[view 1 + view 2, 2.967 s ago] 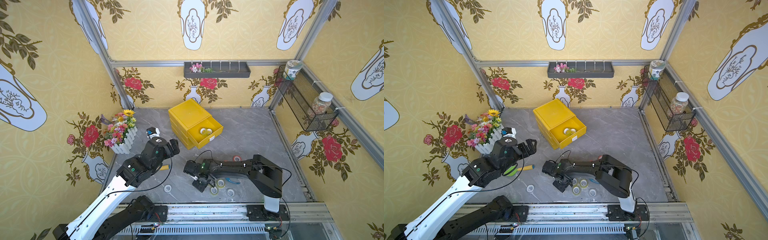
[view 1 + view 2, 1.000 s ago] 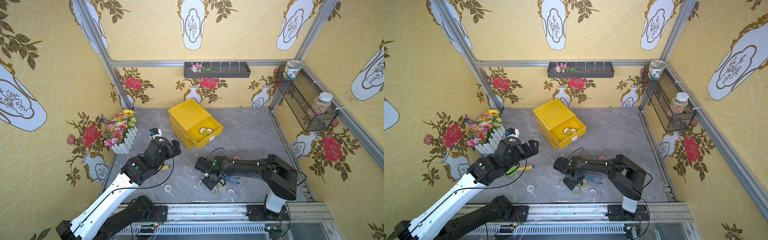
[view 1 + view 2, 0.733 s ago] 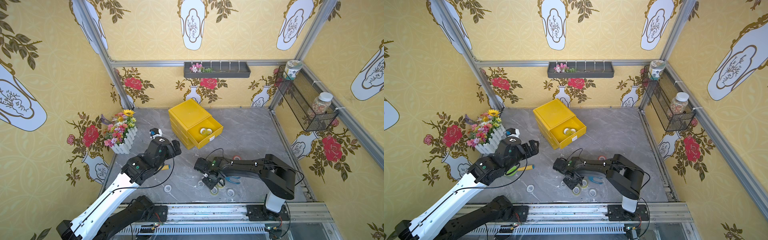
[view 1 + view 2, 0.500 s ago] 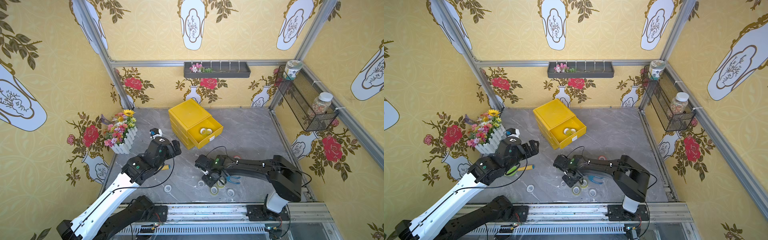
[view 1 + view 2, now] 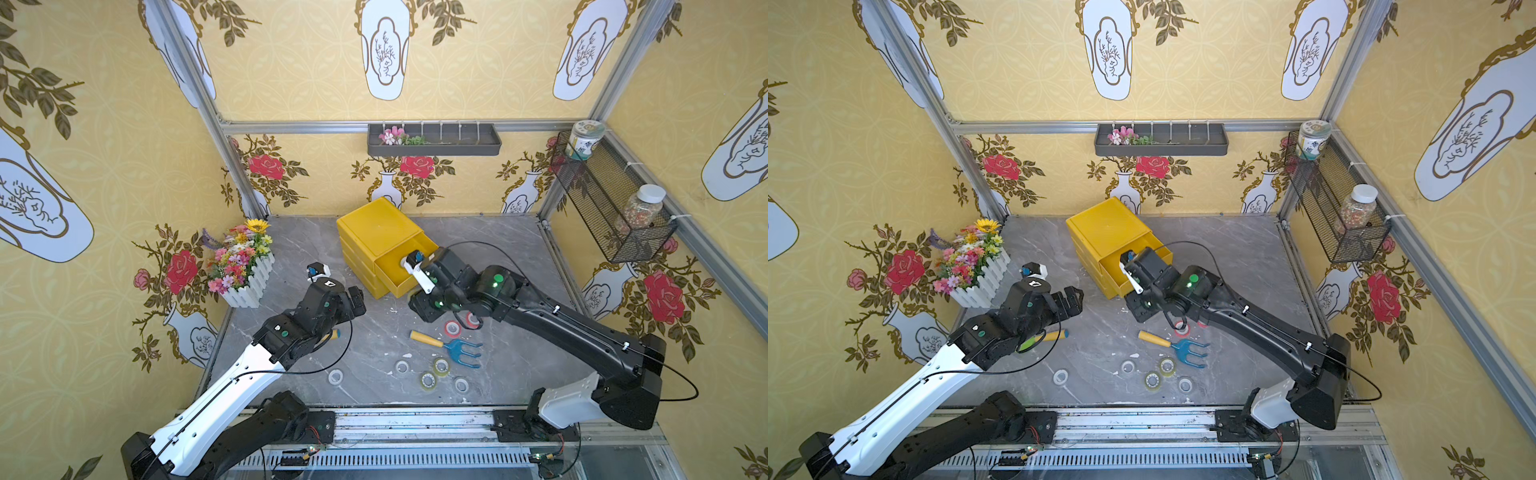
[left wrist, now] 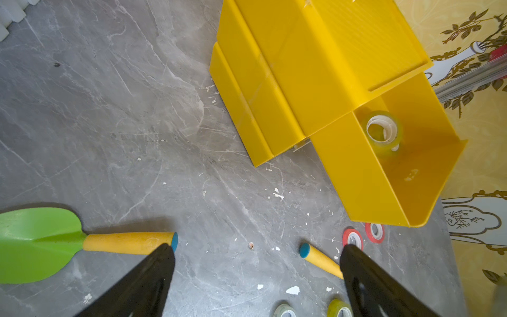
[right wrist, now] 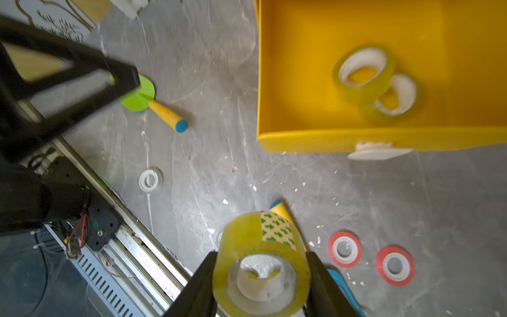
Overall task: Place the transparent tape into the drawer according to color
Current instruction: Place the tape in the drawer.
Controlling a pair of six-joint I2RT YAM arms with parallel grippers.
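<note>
Low in the middle of the right wrist view, my right jaws are clamped on a yellowish-green tape roll (image 7: 262,247) with a pale core and a green-printed end tab. It hangs over the grey marbled counter (image 7: 205,82), apart from the open yellow drawer (image 7: 329,140) at upper right, where two like rolls (image 7: 362,71) lie. My left jaws stand wide apart, and yellow floral walls (image 5: 291,62) enclose the counter.
</note>
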